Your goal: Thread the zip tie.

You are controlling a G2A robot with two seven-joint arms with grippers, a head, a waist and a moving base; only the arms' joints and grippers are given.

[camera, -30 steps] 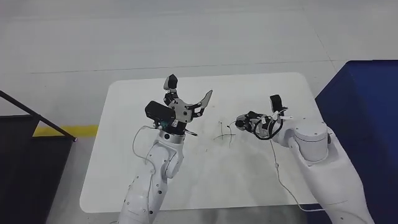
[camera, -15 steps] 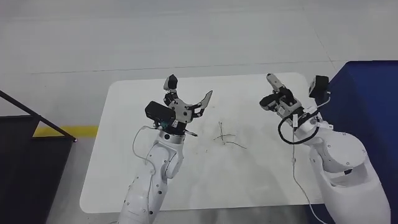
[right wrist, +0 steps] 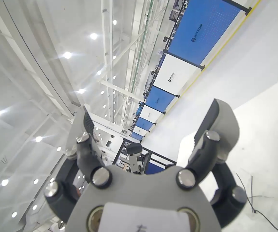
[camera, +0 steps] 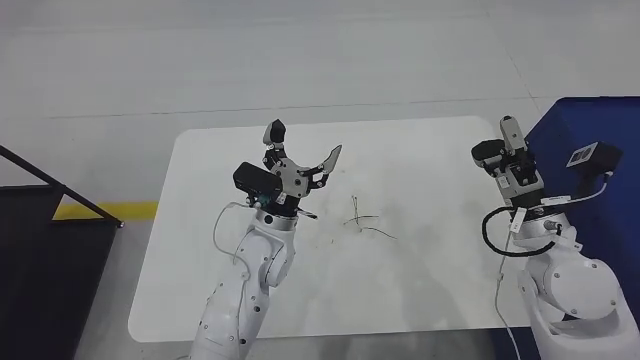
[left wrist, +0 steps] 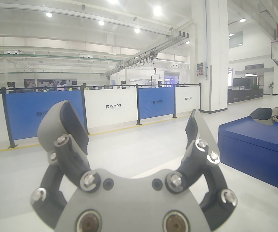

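A: Zip tie, location?

B: Thin dark zip ties point(camera: 362, 220) lie flat on the white table point(camera: 420, 280), roughly mid-table, between the two arms. Several strands cross each other. They are too fine to count, and I cannot tell whether any tail passes through a head.

A: Anything in contact with them?

B: Nothing. Both grippers are well apart from them.

A: Left side?

B: From the top, the left gripper point(camera: 305, 142) is held up over the table's left half, pointing away from the robot. Its jaws are spread wide with nothing between them. The left wrist view shows the left gripper point(left wrist: 131, 112) the same way: ribbed pads facing each other across a broad gap, open floor beyond.

A: Right side?

B: The right gripper point(camera: 498, 140) is raised at the table's right edge, just beside the blue block point(camera: 590, 130), and also points away from the robot. In the right wrist view the right gripper point(right wrist: 151, 108) is tilted up toward the ceiling, with its jaws wide apart and nothing held.

A: Do the strands show from that wrist?

B: Yes. The zip ties point(right wrist: 250, 198) lie on the white tabletop off to one side of the jaws, clear of them.

A: The block again?

B: In the left wrist view the blue block point(left wrist: 250, 141) stands beside the table.
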